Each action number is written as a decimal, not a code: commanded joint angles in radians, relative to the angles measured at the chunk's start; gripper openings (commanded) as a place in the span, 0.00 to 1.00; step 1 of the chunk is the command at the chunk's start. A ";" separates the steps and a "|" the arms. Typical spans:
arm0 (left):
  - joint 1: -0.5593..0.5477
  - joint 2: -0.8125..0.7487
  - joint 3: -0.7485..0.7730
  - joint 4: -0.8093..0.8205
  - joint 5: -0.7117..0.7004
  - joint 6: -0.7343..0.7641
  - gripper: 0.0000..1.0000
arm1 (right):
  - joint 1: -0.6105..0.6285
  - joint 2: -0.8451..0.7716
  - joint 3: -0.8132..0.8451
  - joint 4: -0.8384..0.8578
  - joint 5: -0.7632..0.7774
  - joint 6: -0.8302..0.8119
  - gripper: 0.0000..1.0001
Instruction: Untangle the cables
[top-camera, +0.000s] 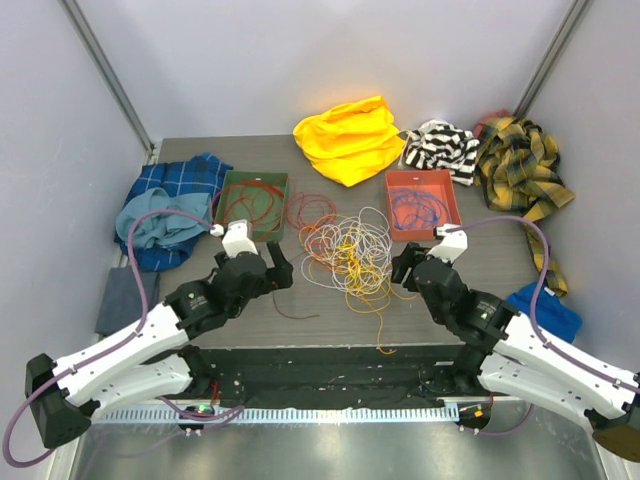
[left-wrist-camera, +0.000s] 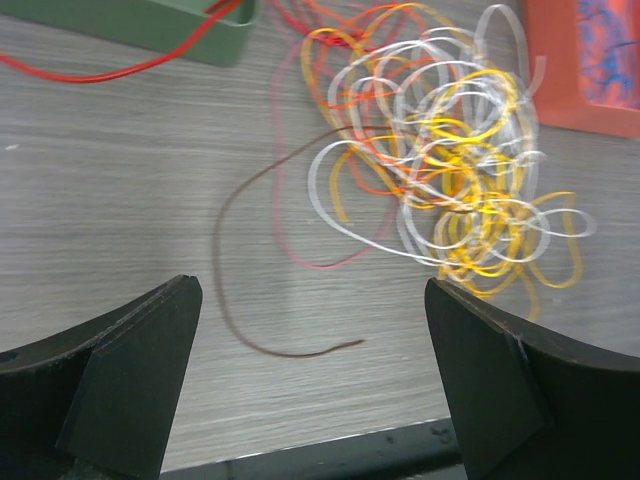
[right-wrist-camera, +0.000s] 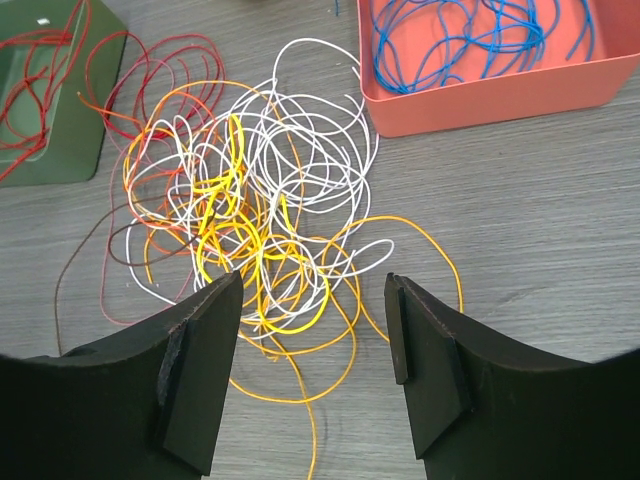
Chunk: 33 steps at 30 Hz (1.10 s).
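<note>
Yellow cloth (top-camera: 350, 135), upper centre, appears only from above; wrist views show tangled cables (right-wrist-camera: 250, 220), left end effector (left-wrist-camera: 310, 380) and right end effector (right-wrist-camera: 315, 340) spread, empty.

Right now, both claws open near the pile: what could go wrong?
1. The right claw hovers over overlapping yellow, white and orange cables; closing there may pinch several strands and drag the whole tangle.
2. Red loops beside the green tray run into that tangle; a pull could tighten them or shift the tray.
</note>
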 joint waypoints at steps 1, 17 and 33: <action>0.000 0.025 0.077 -0.166 -0.138 -0.006 1.00 | 0.006 0.026 0.046 0.062 -0.010 -0.039 0.67; 0.015 0.290 0.033 0.198 -0.072 0.059 0.98 | 0.006 0.191 0.097 0.197 -0.134 -0.094 0.67; 0.215 1.040 0.763 0.146 -0.018 -0.012 0.81 | 0.006 0.061 0.049 0.194 -0.113 -0.079 0.67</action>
